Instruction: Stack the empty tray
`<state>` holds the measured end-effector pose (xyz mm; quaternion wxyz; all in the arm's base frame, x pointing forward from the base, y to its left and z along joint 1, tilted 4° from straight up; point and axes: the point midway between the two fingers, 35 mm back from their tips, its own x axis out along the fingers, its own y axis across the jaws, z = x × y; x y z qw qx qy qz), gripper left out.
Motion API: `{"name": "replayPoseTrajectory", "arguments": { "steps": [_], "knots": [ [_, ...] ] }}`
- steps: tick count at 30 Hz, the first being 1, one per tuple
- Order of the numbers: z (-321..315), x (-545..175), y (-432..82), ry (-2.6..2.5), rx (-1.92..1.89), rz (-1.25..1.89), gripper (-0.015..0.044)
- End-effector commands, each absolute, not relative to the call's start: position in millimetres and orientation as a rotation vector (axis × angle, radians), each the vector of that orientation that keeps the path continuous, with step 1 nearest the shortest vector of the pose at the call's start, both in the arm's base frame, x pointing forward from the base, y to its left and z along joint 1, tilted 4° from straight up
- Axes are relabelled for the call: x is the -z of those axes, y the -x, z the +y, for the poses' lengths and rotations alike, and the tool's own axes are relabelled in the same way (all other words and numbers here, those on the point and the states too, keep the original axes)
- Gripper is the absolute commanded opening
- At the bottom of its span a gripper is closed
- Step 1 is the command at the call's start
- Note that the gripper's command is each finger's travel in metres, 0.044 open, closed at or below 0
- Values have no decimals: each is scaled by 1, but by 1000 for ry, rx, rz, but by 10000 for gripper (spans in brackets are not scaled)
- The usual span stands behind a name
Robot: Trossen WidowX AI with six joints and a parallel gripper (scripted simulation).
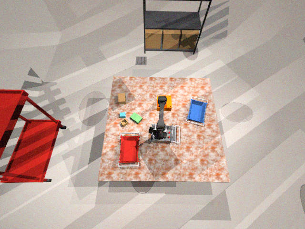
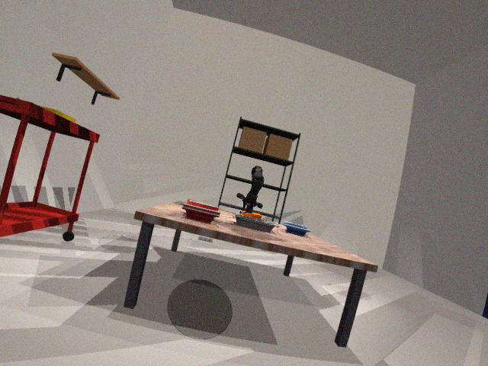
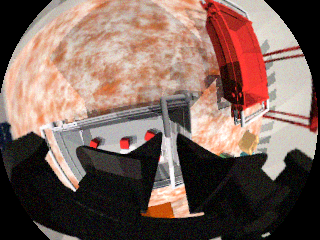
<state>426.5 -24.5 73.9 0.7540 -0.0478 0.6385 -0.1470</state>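
And here's the worktop [image 1: 192,160] [image 2: 275,238] [image 3: 115,65], carrying a red tray [image 1: 129,149] [image 2: 200,213] [image 3: 245,55], a grey tray [image 1: 175,134] [image 2: 254,223] [image 3: 110,134] and a blue tray [image 1: 197,111] [image 2: 296,229]; above the grey one, the hand [image 1: 157,134] [image 2: 248,209] [image 3: 170,136] is slightly parted, gripping nothing; red blocks [image 1: 169,132] [image 3: 125,143] sit inside

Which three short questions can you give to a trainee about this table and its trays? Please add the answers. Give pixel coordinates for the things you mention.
1. Multiple choice: what colour are the small blocks [image 1: 169,132] [image 3: 125,143] in the grey tray [image 1: 174,135] [image 2: 254,223] [image 3: 112,132]?
A) green
B) red
C) blue
2. True or false: the blue tray is stacked on the red tray.
3. Put in order, from left to right in the top view: blue tray [image 1: 197,112] [image 2: 296,229], grey tray, red tray [image 1: 129,149] [image 2: 200,213] [image 3: 245,55].

Key: 1 B; 2 false; 3 red tray, grey tray, blue tray.
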Motion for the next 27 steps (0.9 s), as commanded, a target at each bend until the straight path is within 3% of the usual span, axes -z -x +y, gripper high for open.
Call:
{"name": "replayPoseTrajectory", "arguments": {
  "steps": [1, 12, 27],
  "knots": [
    [48, -70, -423, 84, 219, 1414, 86],
    [217, -62, -363, 85, -5, 1525, 86],
    [221, -27, -362, 86, -12, 1530, 86]
  ]
}}
